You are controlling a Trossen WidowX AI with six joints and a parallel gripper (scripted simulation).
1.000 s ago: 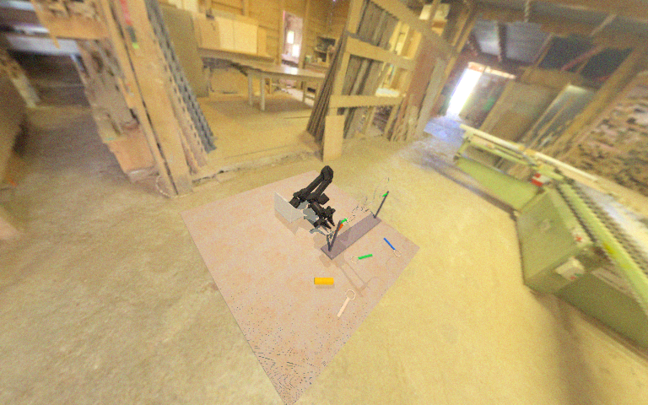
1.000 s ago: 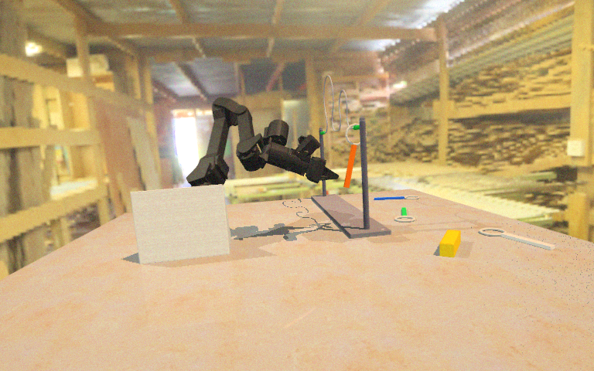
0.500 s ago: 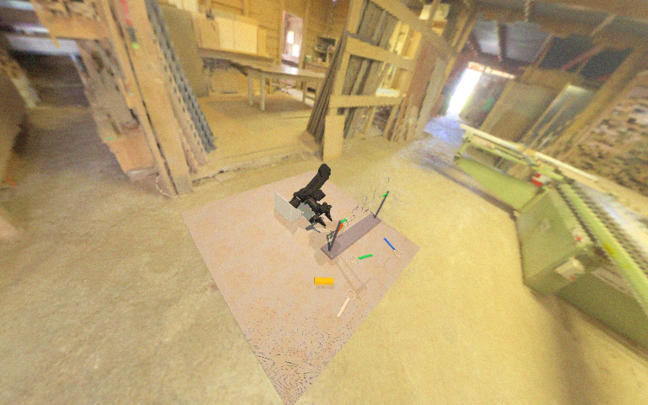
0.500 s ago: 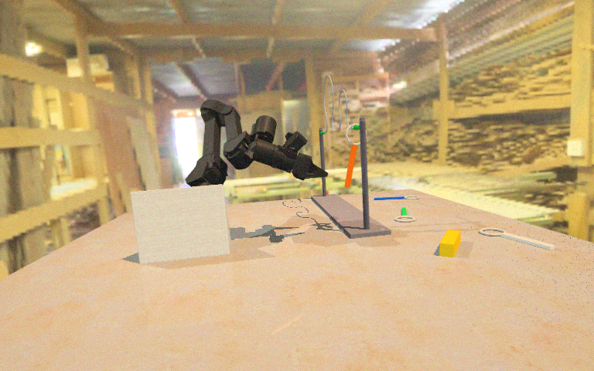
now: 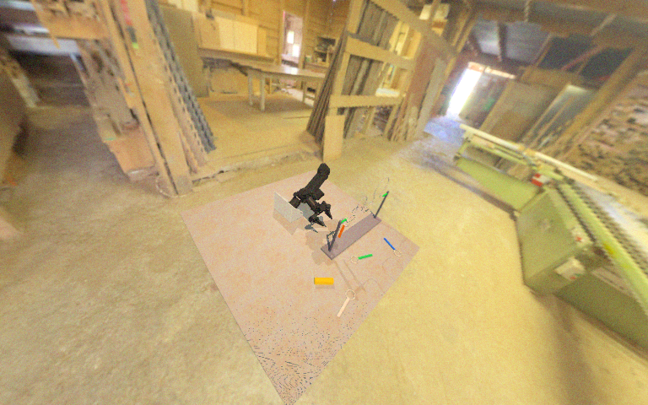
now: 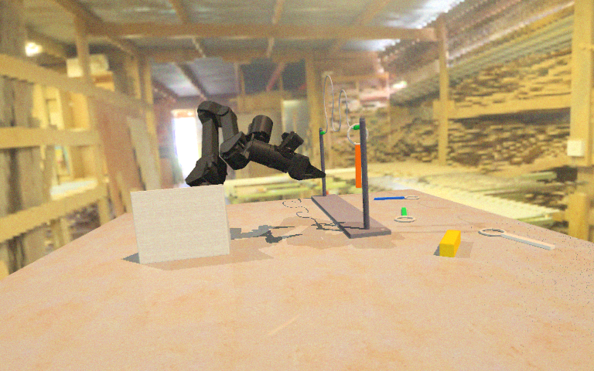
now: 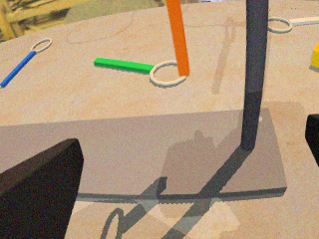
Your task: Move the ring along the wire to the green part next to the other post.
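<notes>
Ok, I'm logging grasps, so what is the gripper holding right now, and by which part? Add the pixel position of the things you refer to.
Nothing is held: the gripper [image 5: 327, 219] [image 6: 325, 175] [image 7: 197, 138] is open, and the orange handle [image 5: 341, 231] [image 6: 358, 166] [image 7: 179, 42] hangs free beyond its fingers.

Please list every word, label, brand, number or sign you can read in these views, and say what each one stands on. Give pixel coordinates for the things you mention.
There is no readable text in any view.
Green machine [image 5: 549, 248]: pale and red patches, too blurred to read.
White panel [image 5: 286, 207] [image 6: 180, 225]: no lettering visible.
</notes>
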